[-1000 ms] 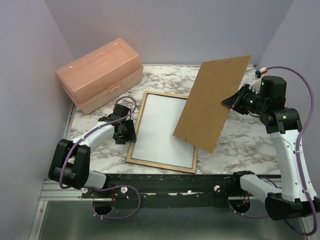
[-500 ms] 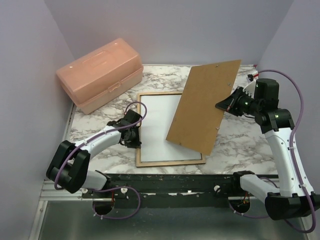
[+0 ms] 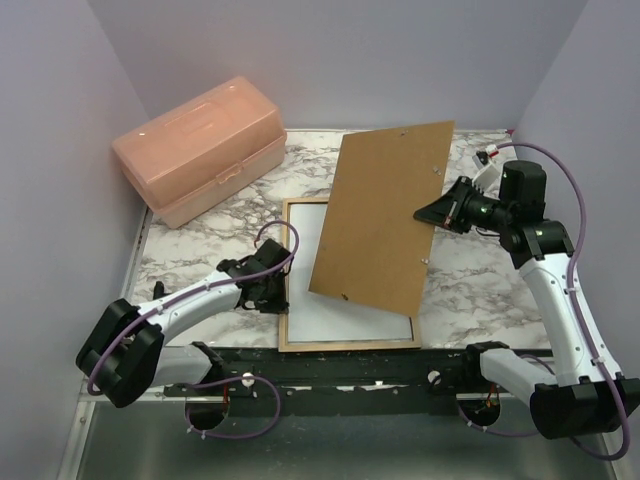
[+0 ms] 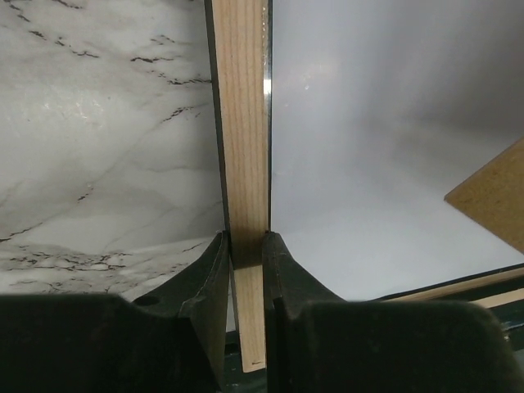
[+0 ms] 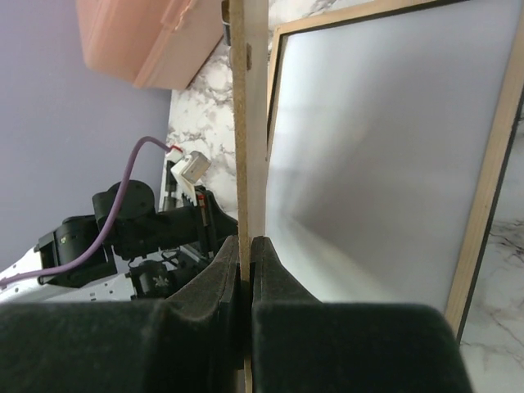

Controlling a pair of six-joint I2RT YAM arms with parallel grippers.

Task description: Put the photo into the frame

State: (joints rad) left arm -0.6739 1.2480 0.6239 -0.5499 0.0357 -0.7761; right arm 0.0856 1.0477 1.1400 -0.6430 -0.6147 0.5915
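Off to the left of the frame and back toward the far wall, a pink storage box (image 3: 200, 150) with its lid down sits on the marble table (image 3: 190, 255), well apart from everything else. Closer in, the left end effector (image 3: 268, 290) lies low against the frame's left rail, and from the left wrist view its two dark fingers (image 4: 209, 270) are clenched on that strip of light wood, one on each side, so it is grasping the frame (image 3: 345, 345) itself. The frame lies flat near the table's front edge, tan wooden back facing up. Inside its opening is the photo (image 3: 306, 228), plain white side up, filling the space within the rails. Over the middle and right part of the frame hangs the brown backing board (image 3: 380, 215), tilted, with its right side raised and its left side lower over the photo; I cannot tell whether that low edge touches the sheet. At the board's right edge, just right of the frame, the right end effector (image 3: 432, 213) is pinched tight on the thin board, its fingers (image 5: 270, 270) pressed to both faces
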